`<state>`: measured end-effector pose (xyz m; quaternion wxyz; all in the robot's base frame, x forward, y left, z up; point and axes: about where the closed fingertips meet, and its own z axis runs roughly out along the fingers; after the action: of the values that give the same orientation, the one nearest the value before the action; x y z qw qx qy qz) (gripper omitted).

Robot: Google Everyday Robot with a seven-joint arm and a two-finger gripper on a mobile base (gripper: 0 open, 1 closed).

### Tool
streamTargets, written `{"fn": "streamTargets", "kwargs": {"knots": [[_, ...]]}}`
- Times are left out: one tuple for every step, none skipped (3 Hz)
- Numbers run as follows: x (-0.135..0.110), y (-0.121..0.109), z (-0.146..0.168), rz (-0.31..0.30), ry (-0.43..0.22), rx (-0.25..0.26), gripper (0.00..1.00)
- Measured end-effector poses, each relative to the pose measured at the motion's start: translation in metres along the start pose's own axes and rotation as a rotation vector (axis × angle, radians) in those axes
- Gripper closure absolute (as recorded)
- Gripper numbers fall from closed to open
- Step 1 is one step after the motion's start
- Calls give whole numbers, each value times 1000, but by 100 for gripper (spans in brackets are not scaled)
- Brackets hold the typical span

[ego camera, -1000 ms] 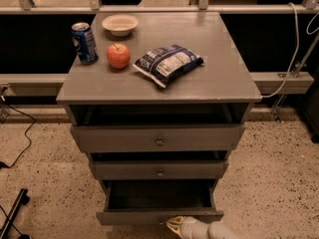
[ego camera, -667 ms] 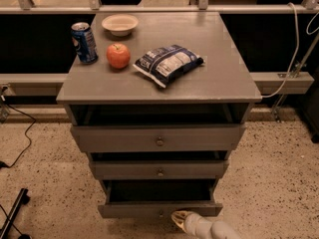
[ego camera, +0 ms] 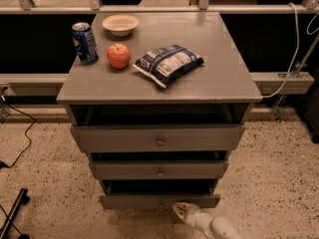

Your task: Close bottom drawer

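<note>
Drawer of interest first: the bottom drawer [ego camera: 159, 201] stands pulled out, its narrow grey front just ahead of the fingers and reaching mostly to their left, with a dark strip of open inside showing above it. Your gripper [ego camera: 182, 211] sits low at the front's lower edge, right of centre. The fingers look drawn together into one pale tip, no gap showing and nothing held. That suits a push, I judge, since a closed tip gives a firm point to lean on the panel. Whether the tip already touches the front you cannot tell from here.

The arm [ego camera: 214, 226] comes in from the lower right, low over the floor, angled up and left toward the drawer. A push along that line may skew the drawer, so you might steer straighter.

Above and beyond the fingers, the middle drawer [ego camera: 159, 170] and top drawer [ego camera: 158, 139] are also partly open, each wider than the one below. Farther up, on the bench [ego camera: 219, 78], lie a chip bag [ego camera: 168, 63], an apple [ego camera: 118, 56], a soda can [ego camera: 84, 43] and a bowl [ego camera: 120, 25], all well apart from the fingers.
</note>
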<state>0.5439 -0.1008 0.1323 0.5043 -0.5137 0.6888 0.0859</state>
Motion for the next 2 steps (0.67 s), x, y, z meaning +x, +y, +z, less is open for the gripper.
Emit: {"fn": "streamTargets", "kwargs": {"knots": [[-3, -14, 6, -5, -10, 25, 100], [-4, -27, 11, 26, -50, 34, 100]]}}
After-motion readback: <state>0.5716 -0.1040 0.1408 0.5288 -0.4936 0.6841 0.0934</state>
